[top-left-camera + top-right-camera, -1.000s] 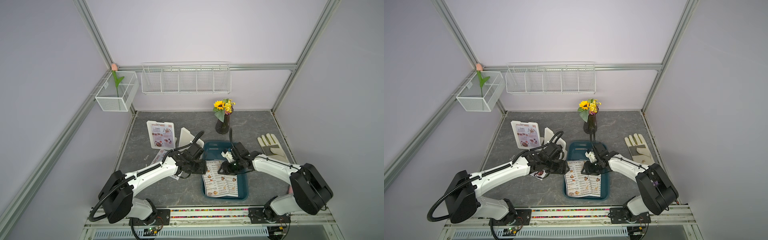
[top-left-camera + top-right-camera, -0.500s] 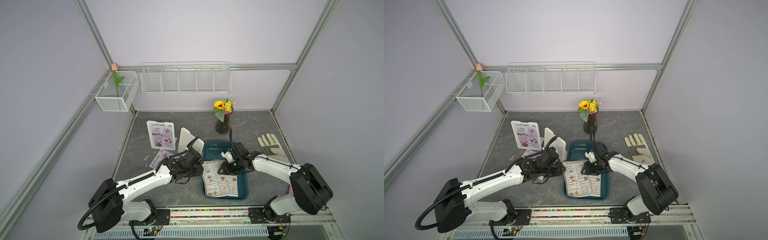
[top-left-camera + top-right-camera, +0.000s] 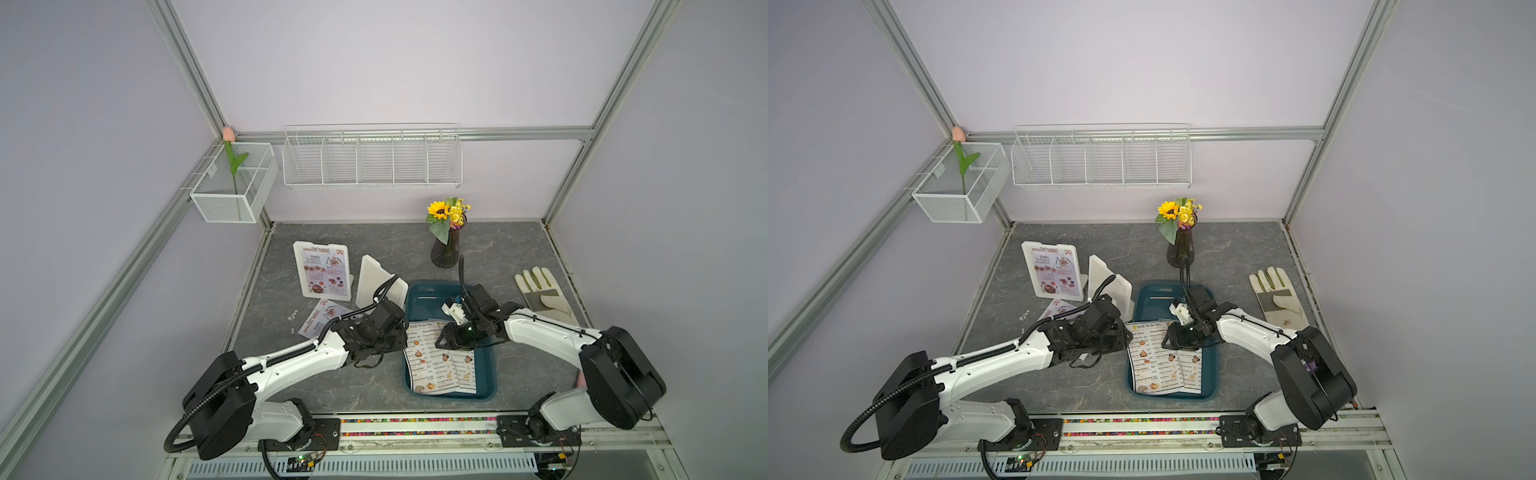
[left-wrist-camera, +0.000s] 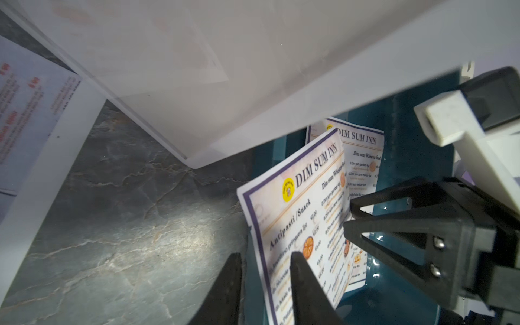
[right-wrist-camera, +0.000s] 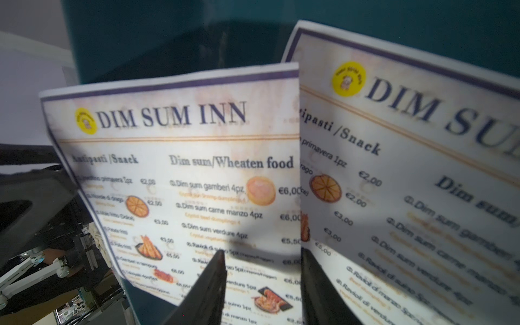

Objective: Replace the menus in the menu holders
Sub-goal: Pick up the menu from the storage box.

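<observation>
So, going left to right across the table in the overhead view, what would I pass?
menu holder showing the Special Menu → empty menu holder → teal tray → white glove

Grey tabletop [image 3: 519, 249]: menu holder [image 3: 322, 270], second holder [image 3: 374, 278], loose menu [image 3: 320, 318], teal tray [image 3: 424, 303], vase [image 3: 445, 253], glove [image 3: 540, 295].

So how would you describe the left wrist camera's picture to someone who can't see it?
The left claw straddles the edge of a "DIM SUM INN" menu curling up from a dark teal tray, not yet closed. A second such menu lies behind it, the right claw reaches in alongside, and a white menu holder looms over the grey table.
</observation>
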`<act>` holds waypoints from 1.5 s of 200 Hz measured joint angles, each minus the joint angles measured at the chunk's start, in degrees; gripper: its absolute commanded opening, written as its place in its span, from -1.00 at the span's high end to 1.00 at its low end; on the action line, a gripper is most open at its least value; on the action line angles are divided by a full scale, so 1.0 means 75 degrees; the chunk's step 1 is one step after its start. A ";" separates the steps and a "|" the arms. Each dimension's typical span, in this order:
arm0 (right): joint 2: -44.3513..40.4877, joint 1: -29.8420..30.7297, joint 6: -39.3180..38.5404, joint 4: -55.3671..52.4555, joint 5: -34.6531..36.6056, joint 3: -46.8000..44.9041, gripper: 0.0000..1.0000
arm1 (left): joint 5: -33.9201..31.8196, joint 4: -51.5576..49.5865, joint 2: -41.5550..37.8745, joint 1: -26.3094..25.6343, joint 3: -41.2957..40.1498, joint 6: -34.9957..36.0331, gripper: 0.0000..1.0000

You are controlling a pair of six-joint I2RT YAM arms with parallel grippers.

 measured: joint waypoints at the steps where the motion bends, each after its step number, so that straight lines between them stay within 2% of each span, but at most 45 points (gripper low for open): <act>1: 0.0000 0.0000 0.0000 0.0000 0.0003 0.0000 0.10 | 0.0000 0.0003 0.0003 0.0000 0.0000 0.0000 0.39; 188: 0.0038 0.0000 -0.0108 -0.0017 -0.0052 0.0044 0.10 | -0.0035 0.0102 0.0143 -0.0009 0.0006 0.0093 0.81; 241: 0.0038 0.0000 -0.0236 -0.0259 -0.0020 0.0289 -0.11 | -0.0082 -0.0122 0.0076 -0.0032 0.0184 0.0297 0.91; 300: -0.0122 -0.0201 -0.0650 -0.1081 0.0119 0.0898 -0.25 | -0.0152 -0.0530 -0.0029 -0.0367 0.0749 0.0580 0.96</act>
